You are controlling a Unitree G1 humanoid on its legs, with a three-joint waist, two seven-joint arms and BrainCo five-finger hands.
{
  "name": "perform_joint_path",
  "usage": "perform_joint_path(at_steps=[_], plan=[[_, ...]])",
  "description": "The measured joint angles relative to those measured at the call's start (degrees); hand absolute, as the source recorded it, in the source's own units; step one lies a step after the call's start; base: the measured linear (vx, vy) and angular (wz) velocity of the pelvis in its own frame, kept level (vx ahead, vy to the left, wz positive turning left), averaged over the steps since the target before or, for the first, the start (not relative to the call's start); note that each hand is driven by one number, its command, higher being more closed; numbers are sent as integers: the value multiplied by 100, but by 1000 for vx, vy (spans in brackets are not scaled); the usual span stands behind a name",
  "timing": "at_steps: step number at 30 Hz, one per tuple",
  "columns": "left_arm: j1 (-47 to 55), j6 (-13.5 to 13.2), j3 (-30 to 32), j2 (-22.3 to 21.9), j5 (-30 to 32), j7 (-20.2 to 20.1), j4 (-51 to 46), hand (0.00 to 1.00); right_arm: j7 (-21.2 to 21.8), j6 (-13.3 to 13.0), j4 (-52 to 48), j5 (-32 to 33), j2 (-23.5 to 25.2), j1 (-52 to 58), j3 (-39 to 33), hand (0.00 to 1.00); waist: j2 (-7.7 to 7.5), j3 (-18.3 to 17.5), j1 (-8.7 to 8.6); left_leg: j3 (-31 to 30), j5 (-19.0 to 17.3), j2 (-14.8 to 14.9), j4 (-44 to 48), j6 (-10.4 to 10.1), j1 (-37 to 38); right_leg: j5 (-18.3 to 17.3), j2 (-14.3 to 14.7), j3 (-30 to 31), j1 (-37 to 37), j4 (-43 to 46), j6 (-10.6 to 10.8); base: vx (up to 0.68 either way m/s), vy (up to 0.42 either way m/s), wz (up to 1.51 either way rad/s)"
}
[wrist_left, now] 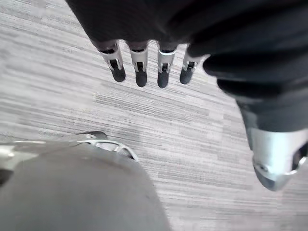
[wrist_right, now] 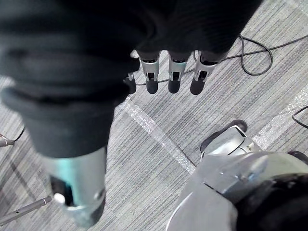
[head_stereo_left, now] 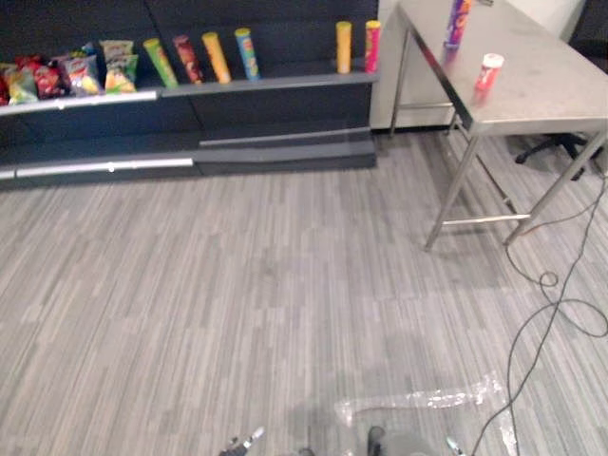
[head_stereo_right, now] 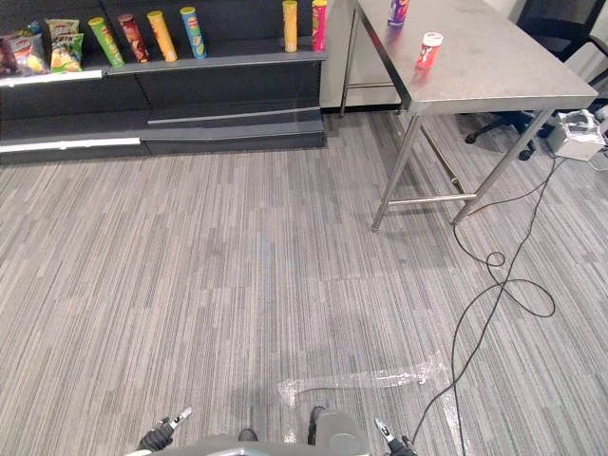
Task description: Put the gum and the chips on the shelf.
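Note:
A small red and white gum tub (head_stereo_left: 489,71) stands on the steel table (head_stereo_left: 551,95) at the far right. A purple chips can (head_stereo_left: 458,23) stands further back on the same table. The dark shelf (head_stereo_left: 275,84) runs along the back left. My left hand (wrist_left: 140,67) hangs low over the carpet, fingers straight, holding nothing. My right hand (wrist_right: 174,77) hangs the same way, open and empty. Both hands are far from the table, at the near edge of the right eye view, left hand (head_stereo_right: 161,435) and right hand (head_stereo_right: 391,441).
Several chips cans (head_stereo_left: 217,57) and snack bags (head_stereo_left: 81,74) stand on the shelf. The table's legs and crossbar (head_stereo_left: 480,220) reach the carpet. An office chair (head_stereo_left: 556,147) sits behind the table. Clear tape (head_stereo_left: 427,399) is stuck on the floor nearby.

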Motion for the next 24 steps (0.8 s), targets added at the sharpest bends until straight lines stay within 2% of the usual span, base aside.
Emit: perform_joint_path(at_steps=[1, 2, 3, 4, 5, 6, 8, 10, 12, 14, 15, 16, 17, 18, 20, 21, 22, 23, 24], plan=[[34, 12, 159, -81, -11, -4, -54, 0, 5, -31, 8, 5, -50, 27, 4, 0, 134, 92, 2, -92, 79, 384, 1144, 140, -354, -61, 148, -53, 199, 49, -99, 28, -172, -8], [169, 13, 260, -160, -28, -18, -59, 0, 4, -57, 20, 32, -85, 83, 61, 0, 164, 140, 11, -151, 268, 667, 1892, 426, -518, -175, 288, -12, 380, 173, -218, 58, -139, -20], [228, 15, 293, -173, -119, -18, -53, 0, 6, -66, 18, 39, -85, 120, 99, 0, 161, 142, 17, -188, 366, 716, 2173, 492, -614, -212, 314, 16, 449, 231, -211, 99, -70, -25], [259, 17, 295, -180, -209, -30, -52, 0, 10, -76, 11, 43, -56, 146, 101, 0, 156, 147, 11, -378, 294, 709, 2394, 469, -731, -309, 338, 25, 538, 272, -285, 142, -37, -11], [245, 15, 268, -166, -227, -69, -53, 0, 5, -77, 30, 51, -106, 123, 102, 0, 154, 158, 7, -566, 64, 621, 2338, 430, -927, -375, 337, 74, 603, 283, -325, 180, -10, -13], [232, 10, 231, -169, -290, -110, -58, 0, 5, -75, 47, 62, -110, 75, 104, 0, 150, 190, 17, -623, -121, 491, 2059, 395, -1131, -385, 312, 183, 609, 259, -339, 157, 18, -27], [235, 10, 198, -171, -454, -112, -55, 0, 3, -75, 57, 84, -152, -49, 126, 0, 150, 251, 57, -640, -104, 327, 1165, 354, -1333, -401, 240, 355, 605, 206, -315, 166, 90, -49], [220, 10, 41, -169, -474, -104, -53, 0, 1, -78, 24, 85, -166, -154, 205, 0, 194, 283, 46, -807, 136, 160, -102, 304, -1421, -474, 188, 489, 649, 159, -228, 225, 134, -39], [182, 5, -6, -198, -535, -90, -52, 0, -6, -83, 13, 84, -210, -212, 436, 0, 341, 358, 46, -1166, 677, 77, -1751, 98, -1398, -605, 192, 633, 911, -53, -70, 415, 245, -30], [188, 3, -2, -268, -571, -75, -42, 0, -26, -93, 5, 88, -310, -246, 599, 0, 453, 396, 50, -1204, 765, 175, -2074, 66, -1491, -775, 199, 798, 1096, -181, 75, 435, 310, -44], [184, 3, 1, -277, -581, -80, -38, 0, -34, -97, 3, 86, -295, -277, 626, 0, 396, 388, 71, -1132, 1266, 153, -1794, 116, -1554, -902, 70, 960, 1264, -301, 139, 506, 381, -55], [232, 1, 3, -243, -581, -87, -37, 0, -31, -100, -2, 85, -267, -291, 643, 0, 381, 324, 116, -1033, 1396, 96, -1638, 212, -1579, -936, -46, 1043, 1341, -422, 131, 650, 466, -70], [236, -24, 4, -157, -581, -98, -38, 0, -22, -104, 20, 83, -217, -299, 671, 0, 188, 176, 174, -846, 1434, -77, -1415, 316, -1639, -880, -332, 1205, 1393, -600, 171, 593, 336, -57], [211, -55, 5, -83, -582, -82, -36, 0, 19, -118, -4, 80, -110, -330, 669, 0, 56, 65, 177, -722, 1304, -301, -1307, 538, -1733, -682, -548, 1368, 1251, -539, 194, 598, 321, -35], [99, -95, 6, -54, -580, -71, -36, 0, 22, -141, -36, 81, -64, -326, 556, 0, 15, 26, 135, -606, 1135, -538, -1194, 813, -1684, -294, -732, 1608, 1126, -224, 394, 540, 274, 10], [82, -113, 4, -57, -578, -70, -39, 0, 23, -131, -33, 80, -74, -321, 552, 0, 13, 8, 156, -555, 1061, -581, -1185, 894, -1618, -159, -754, 1707, 1067, -24, 412, 578, 292, 2], [74, -116, 5, -59, -569, -63, -43, 0, 24, -116, -33, 80, -70, -306, 552, 0, 10, 4, 168, -422, 939, -664, -1206, 1042, -1402, 201, -746, 1874, 925, 491, 460, 542, 259, -12], [78, -116, 2, -57, -565, -57, -58, 0, 35, -119, -86, 81, -68, -307, 565, 0, 8, 2, 165, -364, 815, -719, -1277, 1051, -1108, 716, -704, 1918, 756, 1161, 643, 510, 241, -14], [84, -115, -1, -55, -560, -54, -57, 0, 47, -118, -133, 78, -67, -307, 572, 0, 5, 0, 167, -359, 746, -741, -1341, 1061, -920, 1058, -677, 1901, 638, 1530, 810, 437, 212, -14]])
